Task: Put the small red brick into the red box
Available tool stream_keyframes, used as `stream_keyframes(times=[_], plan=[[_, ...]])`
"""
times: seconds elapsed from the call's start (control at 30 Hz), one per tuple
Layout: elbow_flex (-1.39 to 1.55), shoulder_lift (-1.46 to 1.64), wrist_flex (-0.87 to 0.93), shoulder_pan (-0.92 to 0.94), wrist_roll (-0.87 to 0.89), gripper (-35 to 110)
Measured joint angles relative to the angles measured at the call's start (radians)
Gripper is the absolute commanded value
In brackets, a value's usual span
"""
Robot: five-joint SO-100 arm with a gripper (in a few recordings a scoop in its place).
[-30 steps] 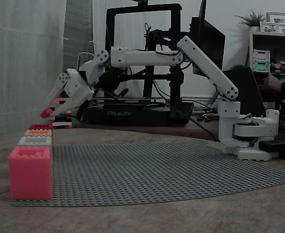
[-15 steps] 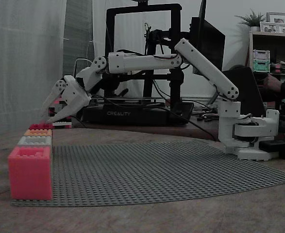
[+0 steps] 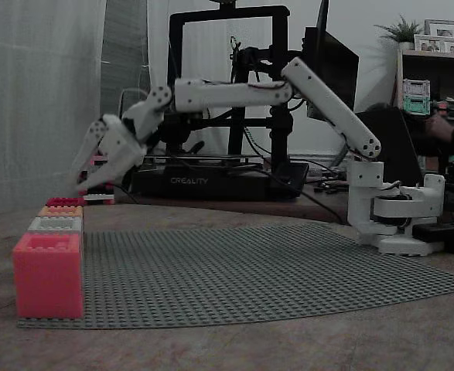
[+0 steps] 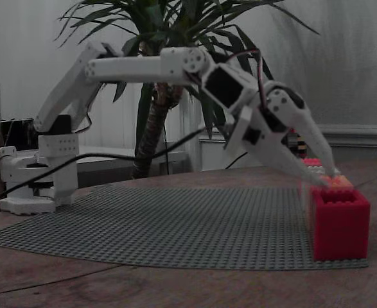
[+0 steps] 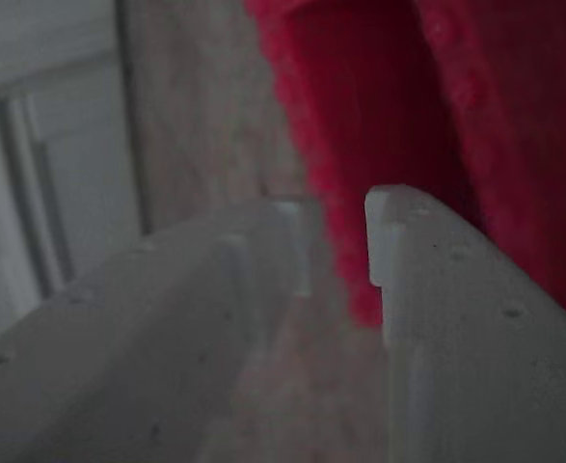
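Dim room; pale curtain, potted palm, wall shelf.

We see a white arm of boxy links, dark cables trailing, and a white hand with long tapered fingers.

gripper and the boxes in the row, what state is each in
gripper: closed, holding nothing, over the row's far end
near red box: upright, open-topped, inside hidden
grey box: upright, contents hidden
orange box: upright, contents hidden
far red box: upright, just below the gripper, contents hidden
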Motion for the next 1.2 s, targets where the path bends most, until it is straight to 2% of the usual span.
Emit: stream_keyframes(times=[0.13,0.23,0.37,0.57,0.73,0.97,1.2], plan=[[0.055,0.184,0.156,-0.02,-0.003,0],[0.204,0.387,0.275,-0.051,0.006,0],[0.565,0.701,0.373,-0.095,0.008,0],[1.229,1.198,0.391,-0.156,0.017,0],[1.634,1.56,0.391,-0.209,0.041,0],[1.922,1.954,0.445,-0.236,0.06,0],[2.037,2.229,0.512,-0.256,0.049,0]])
